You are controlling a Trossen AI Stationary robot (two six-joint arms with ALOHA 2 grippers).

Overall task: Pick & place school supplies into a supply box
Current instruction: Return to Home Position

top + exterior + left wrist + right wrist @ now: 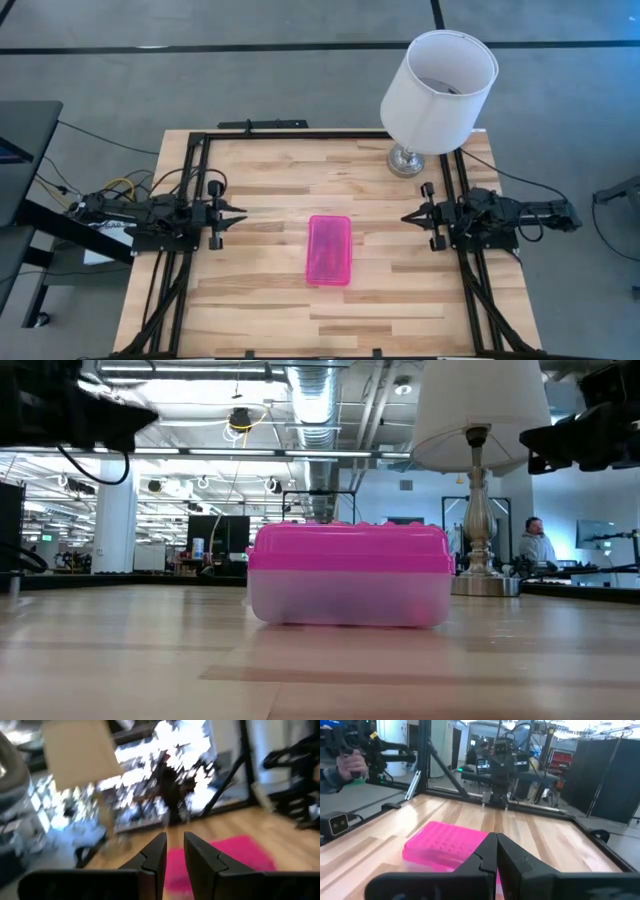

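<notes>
Low view: supply box [348, 575], pink lid on, sits mid-bench [120, 660]; lamp [478, 470] stands behind. Left tool [240, 214] narrowly parted, empty; right tool [407, 217] closed, empty. Both flank the box, well apart from it.

Light wood plank table [270, 190] with a black frame [300, 134] round its edges, sitting on a grey floor [200, 80] with dark lines. A white-shade lamp [438, 92] stands at the table's far right corner. Behind it is a big open workshop: exposed ducts [320, 400], ceiling lights, a person [535, 545] seated far off.
</notes>
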